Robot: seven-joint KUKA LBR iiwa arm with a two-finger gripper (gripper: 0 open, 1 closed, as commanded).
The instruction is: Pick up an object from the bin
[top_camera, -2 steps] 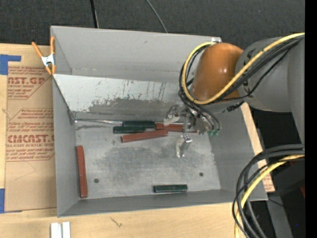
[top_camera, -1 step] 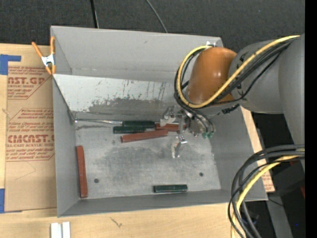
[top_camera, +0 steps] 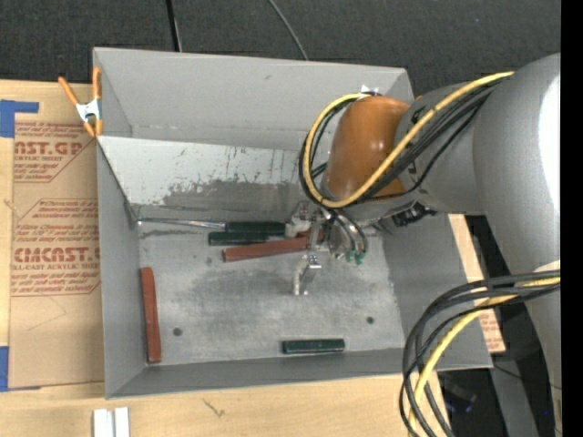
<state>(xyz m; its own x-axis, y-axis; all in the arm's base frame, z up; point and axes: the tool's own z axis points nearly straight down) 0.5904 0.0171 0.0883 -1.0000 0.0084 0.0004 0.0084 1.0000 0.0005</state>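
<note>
My gripper [top_camera: 301, 280] hangs low over the middle right of the bin floor, its metal tip just below the right end of a red-brown stick [top_camera: 264, 251]. That stick lies flat, pointing left. Right behind it lies a dark green stick [top_camera: 246, 235], parallel to it. Nothing can be seen held in the gripper.
A second red-brown stick [top_camera: 148, 315] lies along the left wall. A short dark green bar [top_camera: 312, 345] rests near the front wall. A thin metal rod [top_camera: 180, 225] lies at the foot of the back wall on the left. The arm with its orange cover and cables reaches in from the right.
</note>
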